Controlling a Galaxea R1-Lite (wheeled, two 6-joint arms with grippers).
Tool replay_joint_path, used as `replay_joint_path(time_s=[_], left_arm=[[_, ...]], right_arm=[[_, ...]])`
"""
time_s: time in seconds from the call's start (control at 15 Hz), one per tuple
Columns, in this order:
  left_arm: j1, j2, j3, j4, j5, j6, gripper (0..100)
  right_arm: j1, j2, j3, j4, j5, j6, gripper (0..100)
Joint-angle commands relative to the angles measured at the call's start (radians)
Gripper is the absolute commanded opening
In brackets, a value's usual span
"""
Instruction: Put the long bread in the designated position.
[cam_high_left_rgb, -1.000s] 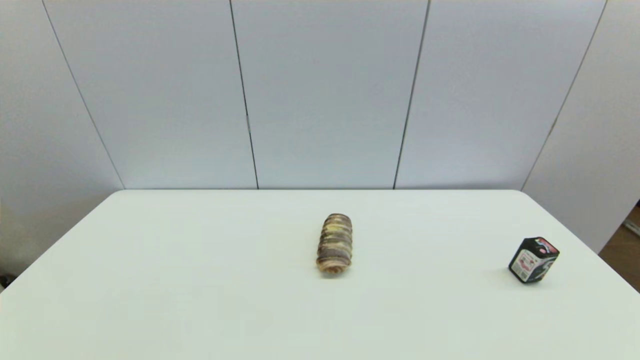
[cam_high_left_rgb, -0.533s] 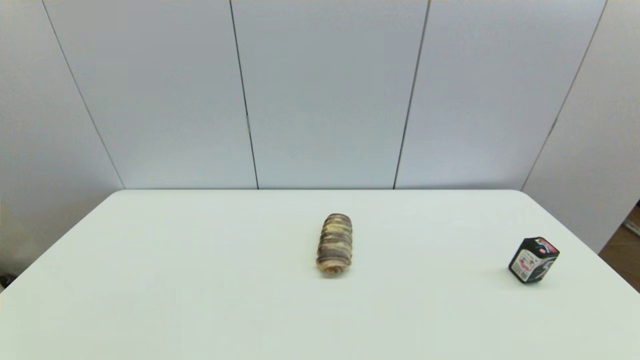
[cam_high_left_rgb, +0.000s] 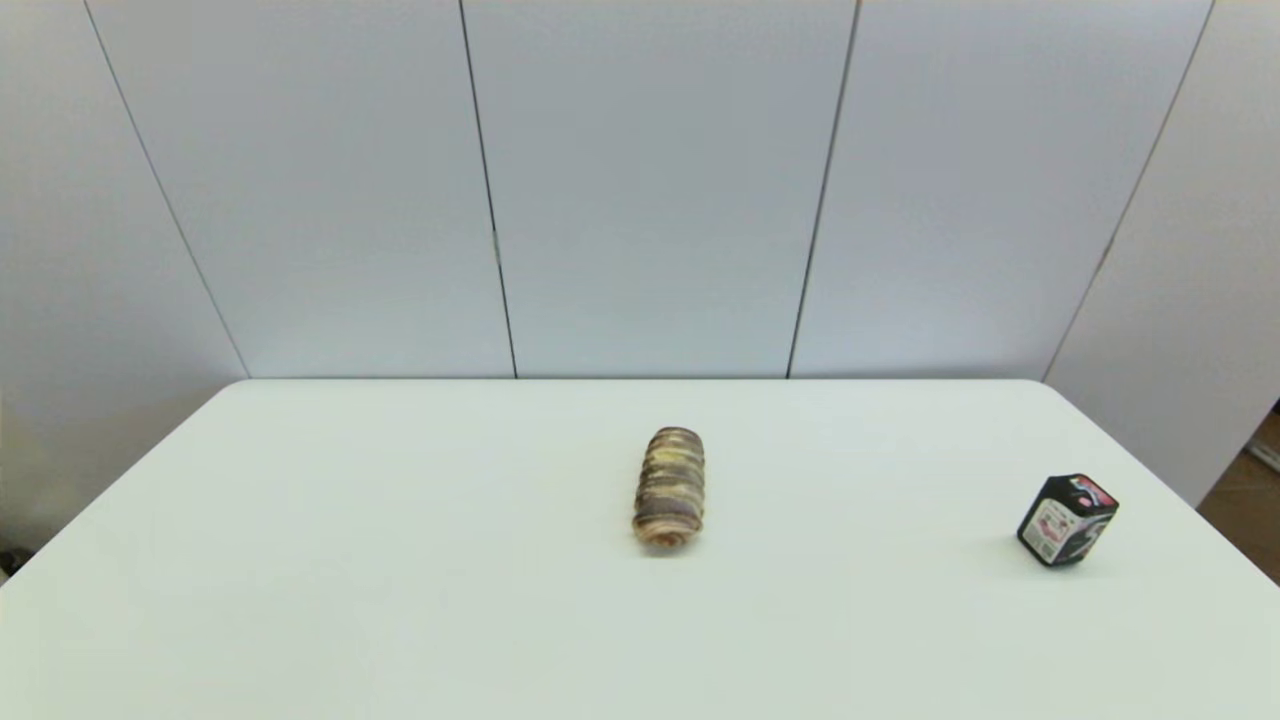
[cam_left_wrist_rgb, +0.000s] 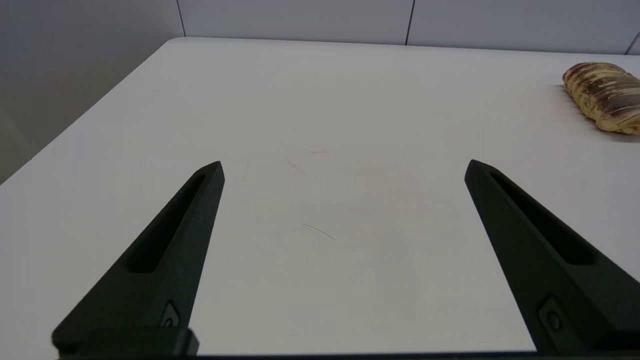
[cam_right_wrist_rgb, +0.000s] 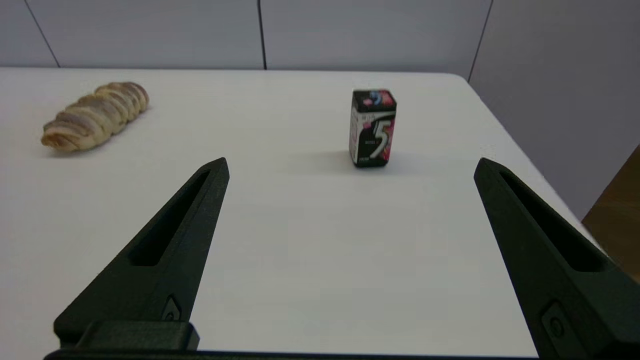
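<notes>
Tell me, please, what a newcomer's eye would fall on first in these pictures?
First the long bread, a marbled brown and yellow loaf lying alone near the middle of the white table. Next the small black box, standing far off toward the table's right edge. The left gripper and right gripper both hover open, short of either object.

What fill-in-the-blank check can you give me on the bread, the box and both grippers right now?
1. The bread lies on the ____, held by neither gripper.
2. The box stands to the robot's ____ of the bread.
3. The left gripper is ____.
4. The right gripper holds ____.

Missing words: table; right; open; nothing
</notes>
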Motion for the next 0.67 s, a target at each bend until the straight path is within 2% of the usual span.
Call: replay_joint_path(time_s=[0.07, 0.2, 0.67], left_arm=[[0.000, 0.002, 0.000, 0.000, 0.001, 0.000, 100], [0.000, 0.002, 0.000, 0.000, 0.001, 0.000, 100], [0.000, 0.002, 0.000, 0.000, -0.001, 0.000, 100]], right_arm=[[0.022, 0.308, -0.270, 0.001, -0.003, 0.009, 100], [0.018, 0.481, -0.432, 0.007, -0.028, 0.035, 100], [0.041, 1.049, -0.937, 0.001, -0.026, 0.040, 100]])
